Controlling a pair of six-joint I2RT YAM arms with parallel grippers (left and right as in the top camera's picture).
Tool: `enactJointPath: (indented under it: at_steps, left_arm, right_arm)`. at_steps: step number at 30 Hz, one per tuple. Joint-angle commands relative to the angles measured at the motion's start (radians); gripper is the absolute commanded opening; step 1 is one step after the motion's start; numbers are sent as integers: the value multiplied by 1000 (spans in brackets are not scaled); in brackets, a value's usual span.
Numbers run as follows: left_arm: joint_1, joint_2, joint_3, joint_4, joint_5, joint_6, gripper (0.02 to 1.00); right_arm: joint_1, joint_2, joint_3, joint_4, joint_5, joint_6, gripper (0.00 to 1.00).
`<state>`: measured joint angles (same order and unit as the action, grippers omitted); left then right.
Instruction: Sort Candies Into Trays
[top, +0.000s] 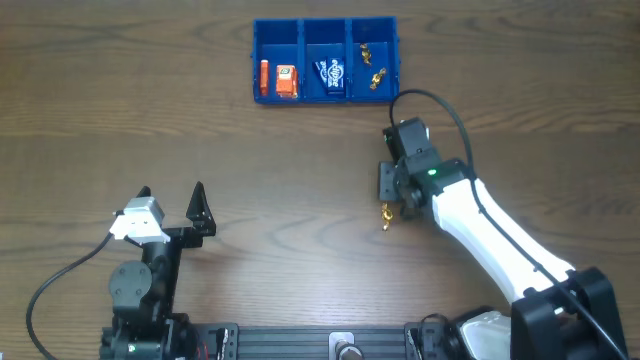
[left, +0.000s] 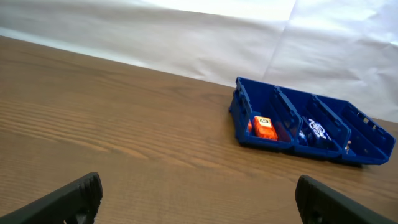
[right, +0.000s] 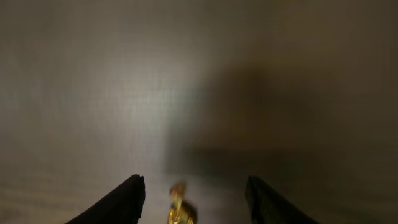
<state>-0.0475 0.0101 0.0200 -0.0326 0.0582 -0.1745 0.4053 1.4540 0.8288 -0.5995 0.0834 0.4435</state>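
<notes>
The blue three-compartment tray (top: 325, 22) sits at the table's far middle. Its left bin holds orange candies (top: 285, 83), the middle bin a blue-and-white candy (top: 331, 74), the right bin gold candies (top: 372, 63). One gold-wrapped candy (top: 386, 217) lies loose on the wood. My right gripper (top: 390, 203) is low over it and open; in the right wrist view the gold candy (right: 179, 206) lies between the two fingers (right: 127, 200), touching neither. My left gripper (top: 172, 190) is open and holds nothing near the front left. The tray (left: 311, 127) lies far ahead of the left gripper (left: 199, 182).
Bare wooden table (top: 250, 180) spreads between the tray and both arms. A white sheet (left: 186, 37) hangs behind the table's far edge. The right arm's black cable (top: 440, 105) loops above its wrist.
</notes>
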Motion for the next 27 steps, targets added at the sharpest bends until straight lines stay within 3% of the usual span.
enactJointPath:
  at_steps: [1,6,13,19,27]
  left_arm:
    - [4,-6,-15,-41,10,18,998]
    - [4,-6,-15,-41,10,18,998]
    - [4,-6,-15,-41,10,18,998]
    - [4,-6,-15,-41,10,18,998]
    - [4,-6,-15,-41,10,18,998]
  right_arm:
    - [46,62,-23,-24,-41,80,555]
    - [91,139,-23,-59,-32,154,551]
    - [93,195,-23,-61,5,172,542]
    - [93,196,-23,-61,21,178,253]
    - [91,187,17,-62,21,177,189]
